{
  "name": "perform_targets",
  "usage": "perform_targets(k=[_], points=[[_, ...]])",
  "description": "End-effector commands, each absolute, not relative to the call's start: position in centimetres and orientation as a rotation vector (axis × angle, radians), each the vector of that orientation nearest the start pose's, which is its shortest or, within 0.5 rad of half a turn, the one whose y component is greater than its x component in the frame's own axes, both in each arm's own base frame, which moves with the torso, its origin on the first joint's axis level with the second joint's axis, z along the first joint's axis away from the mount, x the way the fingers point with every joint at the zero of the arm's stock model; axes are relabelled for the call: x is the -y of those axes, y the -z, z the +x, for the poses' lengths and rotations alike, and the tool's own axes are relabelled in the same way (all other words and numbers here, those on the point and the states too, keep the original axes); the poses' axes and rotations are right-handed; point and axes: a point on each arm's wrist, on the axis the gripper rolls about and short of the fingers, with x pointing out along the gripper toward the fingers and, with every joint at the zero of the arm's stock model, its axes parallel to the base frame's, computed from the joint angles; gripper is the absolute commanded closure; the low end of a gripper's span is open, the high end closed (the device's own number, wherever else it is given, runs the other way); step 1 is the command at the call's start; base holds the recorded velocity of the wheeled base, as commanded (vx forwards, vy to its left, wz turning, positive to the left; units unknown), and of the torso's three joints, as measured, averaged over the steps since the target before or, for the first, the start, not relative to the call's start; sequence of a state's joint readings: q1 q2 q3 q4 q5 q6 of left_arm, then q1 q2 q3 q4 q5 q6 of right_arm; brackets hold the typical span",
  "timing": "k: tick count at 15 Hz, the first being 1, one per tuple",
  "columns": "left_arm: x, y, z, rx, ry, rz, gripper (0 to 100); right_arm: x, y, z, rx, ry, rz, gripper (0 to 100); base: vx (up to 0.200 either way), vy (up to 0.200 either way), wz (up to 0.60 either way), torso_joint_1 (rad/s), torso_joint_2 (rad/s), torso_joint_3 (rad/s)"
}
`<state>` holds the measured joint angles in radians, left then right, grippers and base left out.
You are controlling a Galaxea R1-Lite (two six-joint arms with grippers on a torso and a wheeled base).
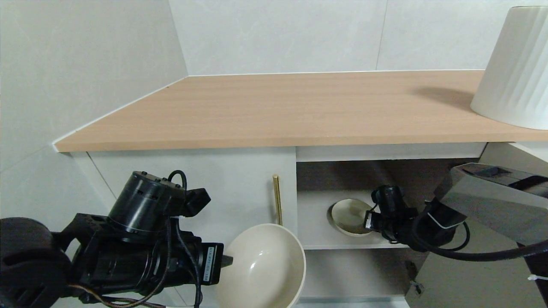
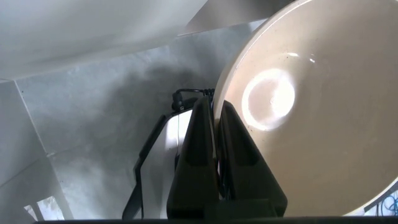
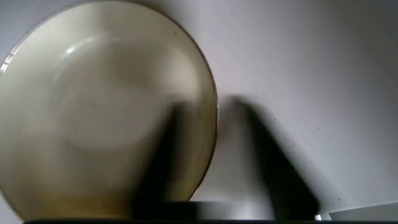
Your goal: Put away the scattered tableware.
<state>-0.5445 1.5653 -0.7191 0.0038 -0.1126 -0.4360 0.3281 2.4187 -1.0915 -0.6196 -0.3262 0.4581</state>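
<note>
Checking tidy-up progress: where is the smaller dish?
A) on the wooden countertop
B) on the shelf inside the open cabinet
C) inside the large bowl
B: the smaller dish sits on the cabinet shelf below the countertop, with the right gripper at its rim.

Okay, on my right wrist feed I've got a cream plate [image 3: 93, 118] taking up the left half of the frame, with a thin dark rim and a small glint on its edge at the upper left. It sits on a pale grey surface [image 3: 311, 74] that covers the right half. My right gripper [image 3: 209, 107] comes up from the bottom centre, its two dark fingers [image 3: 163, 168] blurred and spread apart: one over the plate's inside, the other over the bare surface, the rim running between them
</note>
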Motion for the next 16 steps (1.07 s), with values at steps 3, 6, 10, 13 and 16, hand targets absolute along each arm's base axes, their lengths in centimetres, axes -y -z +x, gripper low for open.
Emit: perform_targets(k=[3,6,10,13,16], points=[[13.0,-13.2,21.1,-0.968,0.349,-0.225,100,-12.6,-0.5,38.0,-0.645,0.126,0.220,0,0.000,0.000,0.00,0.000,0.00,0.000],[15.0,-11.6,22.2,-0.938,0.240,-0.260,100,-12.8,-5.0,32.5,-0.722,-0.082,0.167,0,0.000,0.000,0.00,0.000,0.00,0.000],[17.8,-9.4,21.4,-0.982,0.217,-0.189,100,-14.7,-10.9,25.8,-0.782,-0.358,0.150,0,0.000,0.000,0.00,0.000,0.00,0.000],[19.3,-8.4,21.0,-1.016,0.226,-0.172,100,-16.0,-14.2,20.5,-0.842,-0.570,0.117,0,0.000,0.000,0.00,0.000,0.00,0.000],[20.0,-8.0,20.6,-1.031,0.244,-0.152,100,-17.3,-14.3,18.6,-0.864,-0.646,0.075,0,0.000,0.000,0.00,0.000,0.00,0.000]])
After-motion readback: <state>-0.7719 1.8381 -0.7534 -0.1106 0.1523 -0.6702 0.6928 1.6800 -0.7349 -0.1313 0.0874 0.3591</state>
